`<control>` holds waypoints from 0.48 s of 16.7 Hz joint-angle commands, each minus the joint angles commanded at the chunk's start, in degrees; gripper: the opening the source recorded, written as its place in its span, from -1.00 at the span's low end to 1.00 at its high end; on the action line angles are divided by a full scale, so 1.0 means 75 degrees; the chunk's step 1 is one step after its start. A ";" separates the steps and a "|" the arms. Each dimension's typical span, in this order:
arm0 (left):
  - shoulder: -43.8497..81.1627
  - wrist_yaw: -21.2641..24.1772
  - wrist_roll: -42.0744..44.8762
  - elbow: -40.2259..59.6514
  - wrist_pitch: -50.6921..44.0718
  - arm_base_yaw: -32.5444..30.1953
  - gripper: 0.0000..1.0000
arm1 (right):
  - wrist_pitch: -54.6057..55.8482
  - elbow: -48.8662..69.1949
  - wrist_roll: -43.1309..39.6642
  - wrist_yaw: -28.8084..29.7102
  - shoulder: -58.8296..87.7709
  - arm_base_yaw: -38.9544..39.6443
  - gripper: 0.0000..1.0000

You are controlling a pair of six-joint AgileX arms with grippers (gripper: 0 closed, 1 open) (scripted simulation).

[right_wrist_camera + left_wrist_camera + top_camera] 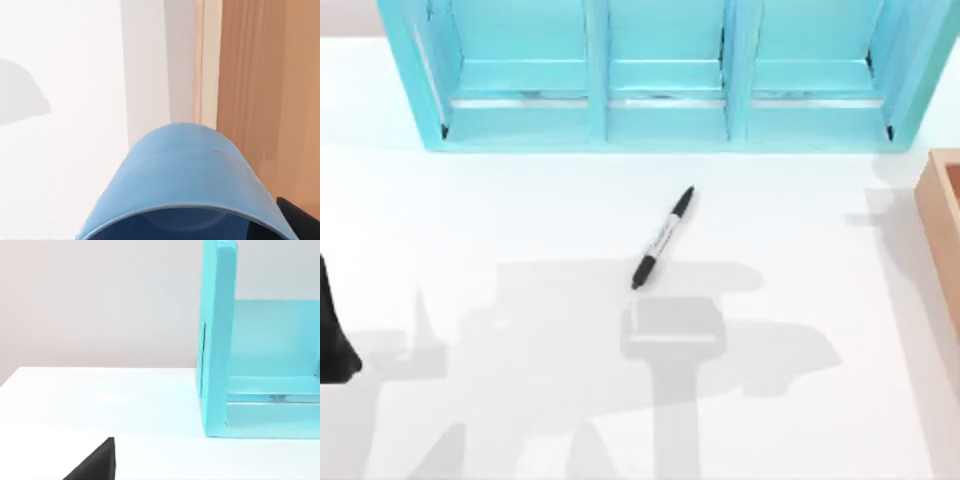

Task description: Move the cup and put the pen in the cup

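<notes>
Mid-table: pen (663, 238) flat, diagonal | cup (185, 185) close under right wrist cam

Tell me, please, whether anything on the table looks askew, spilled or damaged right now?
Nothing looks spilled or damaged. The pen lies flat and diagonal on the white table, in front of the turquoise shelf, still outside the cup. The blue cup shows close up in the right wrist view, beside a wooden box.

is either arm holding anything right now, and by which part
Probably the cup: it sits right against the right wrist camera, rim nearest, above the table beside a wooden box. Where it is gripped cannot be told. The pen lies free on the table.
</notes>
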 joint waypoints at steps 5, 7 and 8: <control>0.0000 0.0000 0.0000 0.0000 0.0000 0.0000 1.00 | 0.0042 -0.0023 0.0028 -0.0025 0.0060 -0.0012 -1.00; 0.0000 0.0000 0.0000 0.0000 0.0000 0.0000 1.00 | 0.0320 0.0002 0.0268 -0.0054 0.0326 0.0197 -1.00; 0.0000 0.0000 0.0000 0.0000 0.0000 0.0000 1.00 | 0.0566 0.0021 0.0450 -0.0077 0.0549 0.0380 -1.00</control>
